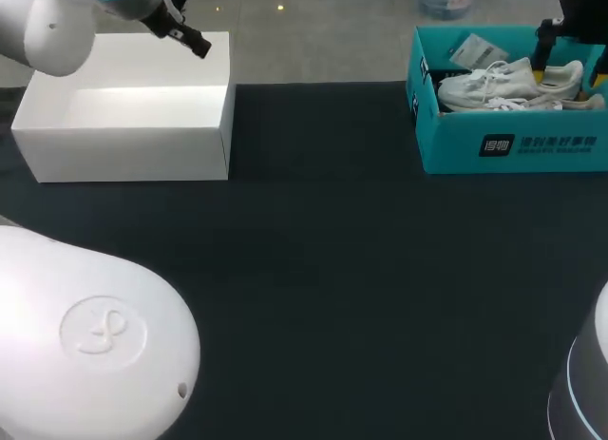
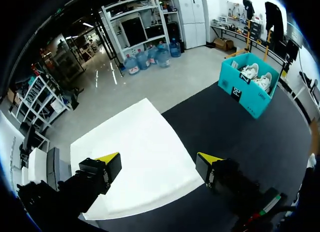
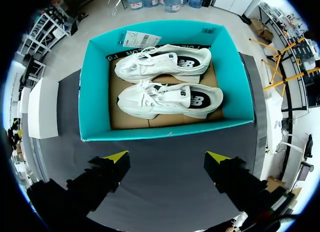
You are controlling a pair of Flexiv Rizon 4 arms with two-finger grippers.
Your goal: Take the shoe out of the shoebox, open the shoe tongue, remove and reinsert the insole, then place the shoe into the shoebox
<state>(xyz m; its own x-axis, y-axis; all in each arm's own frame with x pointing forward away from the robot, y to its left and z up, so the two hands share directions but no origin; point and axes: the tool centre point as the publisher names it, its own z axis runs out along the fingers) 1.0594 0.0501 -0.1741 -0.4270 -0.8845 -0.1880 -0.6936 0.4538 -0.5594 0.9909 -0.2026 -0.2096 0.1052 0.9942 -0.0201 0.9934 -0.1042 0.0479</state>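
A teal shoebox (image 1: 513,143) stands open at the table's far right. Two white sneakers (image 3: 162,61) (image 3: 170,99) stand upright inside it on brown cardboard, and a paper tag (image 3: 141,39) rests at the far wall. My right gripper (image 3: 167,157) hangs open above the box's near wall (image 3: 165,133), with nothing between its fingers. At the far left, my left gripper (image 2: 159,159) is open and empty over a white box (image 2: 140,152). In the left wrist view the shoebox (image 2: 252,86) is far ahead of that gripper.
The white box (image 1: 123,112) sits at the table's far left corner. Dark tabletop (image 1: 313,269) lies bare between the two boxes and toward the front. White arm housings fill the head view's lower left and lower right corners.
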